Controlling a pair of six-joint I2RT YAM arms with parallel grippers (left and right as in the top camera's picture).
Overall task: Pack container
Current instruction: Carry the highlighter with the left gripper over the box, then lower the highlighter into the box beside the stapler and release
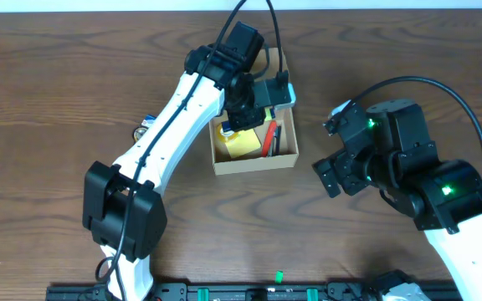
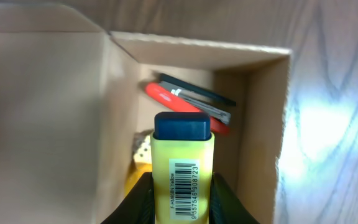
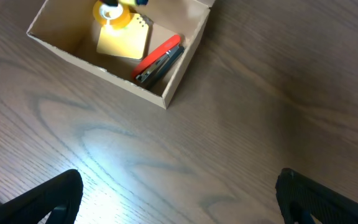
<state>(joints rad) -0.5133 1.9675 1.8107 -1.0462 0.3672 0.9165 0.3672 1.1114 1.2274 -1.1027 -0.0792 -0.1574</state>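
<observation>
Box: tan cardboard box (image 1: 254, 164) stood open near the middle of the dark wooden table (image 1: 48, 75), its flap (image 1: 268, 58) folded back on the far side.
Left claw: left claw (image 2: 184, 202) hung over the left half of the box, narrowed down onto a yellow marker (image 2: 184, 155), with one black finger (image 2: 138, 202) pressed to each side of its body.
Marker: yellow barrel with a barcode sticker and a dark blue cap (image 2: 183, 126); it was held level, the cap end pointing right.
Notepad: yellow notepad (image 3: 124, 42) lay flat on the box floor, under the marker.
Red tool: red-handled tool (image 3: 163, 48) lay along the right-hand wall, touching a dark tool (image 3: 163, 63) just beside it; both were too small to tell what kind.
Right claw: right claw (image 3: 178, 186) was spread wide and held nothing, above bare table to the right of the box and well apart from it.
Small object: something small and shiny (image 1: 144, 127) lay on the table left of the box, half hidden by the left arm (image 1: 174, 117).
</observation>
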